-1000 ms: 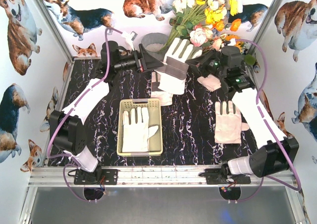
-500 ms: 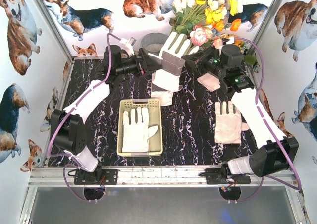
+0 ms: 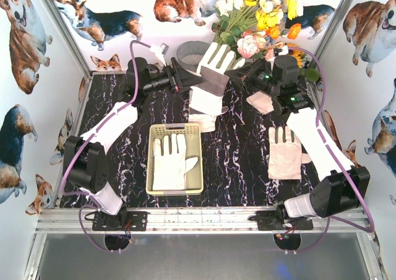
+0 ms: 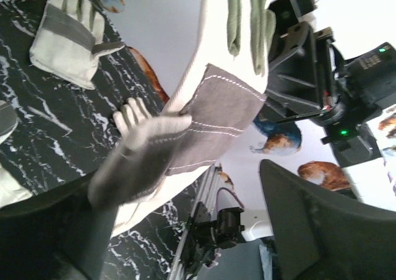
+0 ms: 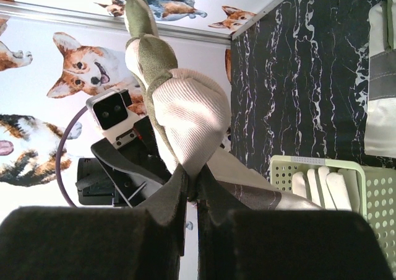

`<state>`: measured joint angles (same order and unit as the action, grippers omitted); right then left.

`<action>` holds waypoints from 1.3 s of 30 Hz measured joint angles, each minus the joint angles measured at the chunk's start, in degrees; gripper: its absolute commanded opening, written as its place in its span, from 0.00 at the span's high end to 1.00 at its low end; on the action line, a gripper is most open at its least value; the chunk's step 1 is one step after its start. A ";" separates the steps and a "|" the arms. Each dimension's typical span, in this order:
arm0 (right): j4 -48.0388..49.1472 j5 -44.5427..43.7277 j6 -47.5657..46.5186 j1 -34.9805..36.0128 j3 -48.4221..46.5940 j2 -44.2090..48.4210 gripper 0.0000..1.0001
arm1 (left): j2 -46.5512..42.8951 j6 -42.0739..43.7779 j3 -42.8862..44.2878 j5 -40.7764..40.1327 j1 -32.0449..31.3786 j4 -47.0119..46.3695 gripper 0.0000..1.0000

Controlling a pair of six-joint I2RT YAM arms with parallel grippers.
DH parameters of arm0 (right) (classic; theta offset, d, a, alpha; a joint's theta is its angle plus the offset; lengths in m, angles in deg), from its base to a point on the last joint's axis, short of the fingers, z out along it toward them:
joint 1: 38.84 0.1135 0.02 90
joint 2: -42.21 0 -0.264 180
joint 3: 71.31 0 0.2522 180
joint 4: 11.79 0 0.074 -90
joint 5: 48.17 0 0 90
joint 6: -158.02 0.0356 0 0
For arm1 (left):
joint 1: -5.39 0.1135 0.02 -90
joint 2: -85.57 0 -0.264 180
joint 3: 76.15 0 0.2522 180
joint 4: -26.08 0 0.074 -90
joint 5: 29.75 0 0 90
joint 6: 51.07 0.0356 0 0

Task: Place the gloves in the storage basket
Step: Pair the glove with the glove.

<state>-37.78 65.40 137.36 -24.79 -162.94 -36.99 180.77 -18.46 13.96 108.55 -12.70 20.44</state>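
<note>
A glove [image 3: 213, 75] hangs in the air above the back of the table, between my two grippers. My right gripper [image 3: 235, 75] is shut on it; in the right wrist view the fingers pinch its white fabric [image 5: 185, 119] at the gripper [image 5: 198, 196]. My left gripper [image 3: 184, 78] is just left of the glove, jaws wide apart; the glove [image 4: 216, 116] hangs in front of the gripper [image 4: 185, 187]. The pale yellow-green storage basket [image 3: 175, 129] sits mid-table with one glove [image 3: 170, 162] lying inside. More gloves lie on the table at the right [image 3: 286, 151] and under the held one [image 3: 201, 118].
A grey metal bucket [image 3: 193, 49] and a bunch of flowers [image 3: 260, 20] stand at the back. A small pale glove [image 3: 263, 101] lies below the right wrist. Walls with dog prints close in the left, right and back sides.
The held glove has risen a little toward the back with the right gripper. The left gripper has hardly moved.
</note>
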 measured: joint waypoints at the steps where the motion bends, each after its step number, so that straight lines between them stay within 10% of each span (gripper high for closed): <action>1: 0.00 0.02 -0.07 0.00 0.00 0.00 1.00 | 0.00 -0.28 0.00 0.20 0.00 -0.52 0.47; 8: -0.33 -0.04 -1.81 0.00 0.02 -0.04 1.00 | 0.00 1.55 0.11 -0.63 0.00 2.19 1.00; 21: -6.62 -2.47 -9.88 0.11 0.00 -0.04 0.25 | -2.89 12.26 2.47 -10.32 -0.09 17.31 1.00; 39: -25.44 -12.57 -35.12 0.11 -6.64 -0.11 0.20 | 3.19 31.12 22.36 -49.27 -3.21 54.86 1.00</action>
<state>-63.22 52.83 102.24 -24.68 -169.58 -37.10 183.96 12.67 36.32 59.28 -15.91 75.30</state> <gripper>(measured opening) 0.801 0.013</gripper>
